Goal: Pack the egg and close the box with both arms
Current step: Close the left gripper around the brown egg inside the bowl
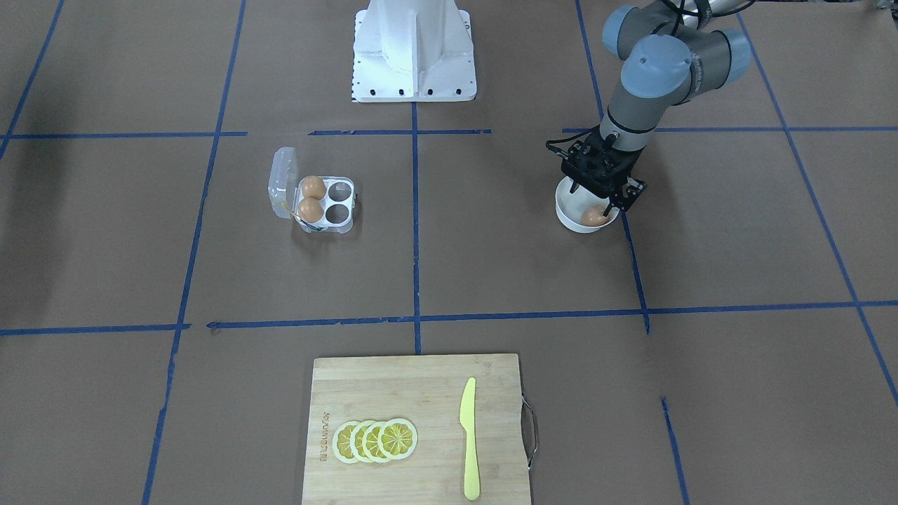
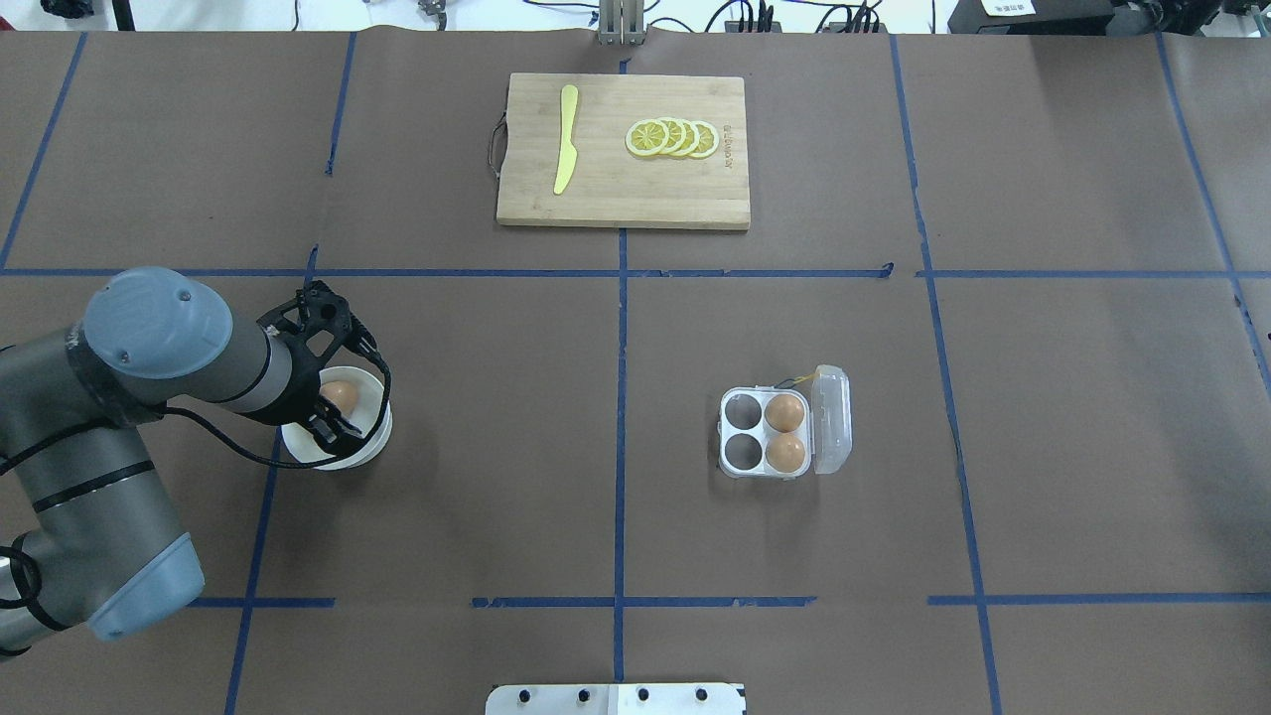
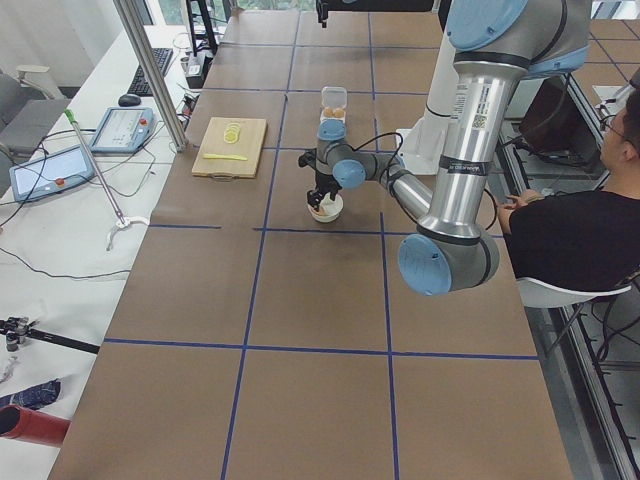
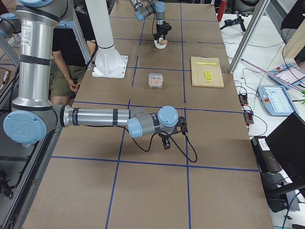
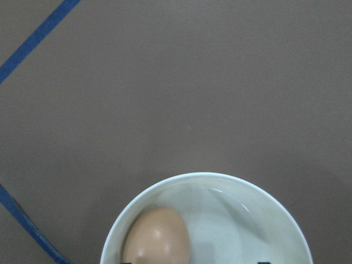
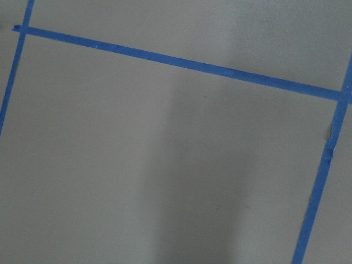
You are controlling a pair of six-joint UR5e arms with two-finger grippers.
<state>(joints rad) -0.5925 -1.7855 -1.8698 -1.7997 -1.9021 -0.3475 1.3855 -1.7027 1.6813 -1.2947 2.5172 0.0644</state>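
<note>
The left gripper [image 1: 596, 196], black fingers spread wide and holding nothing, hangs just over a round white bowl [image 1: 565, 210] on the brown-papered table [image 1: 491, 266], which is marked off in squares with blue tape. In the glossy bowl lies the egg [image 5: 157, 237], smooth and tan-brown, on its side against the wall. In the wrist view its long axis runs almost straight up and down, leaning slightly right at the top, and its lower end is cut off by the frame. Well apart, on the robot's right of the centre line, the clear plastic box [image 2: 723, 434] sits with its hinged lid [image 2: 832, 417] thrown open. Two brown eggs [image 2: 784, 412] fill the pair of cells beside the hinge; the other two round cells are empty. The right gripper [image 4: 165, 142] hovers low over bare paper, far from both, and it is spread wide. Across the table, a wooden cutting board [image 1: 393, 393] carries overlapping lemon slices [image 1: 375, 440] and a yellow knife [image 1: 468, 438]
</note>
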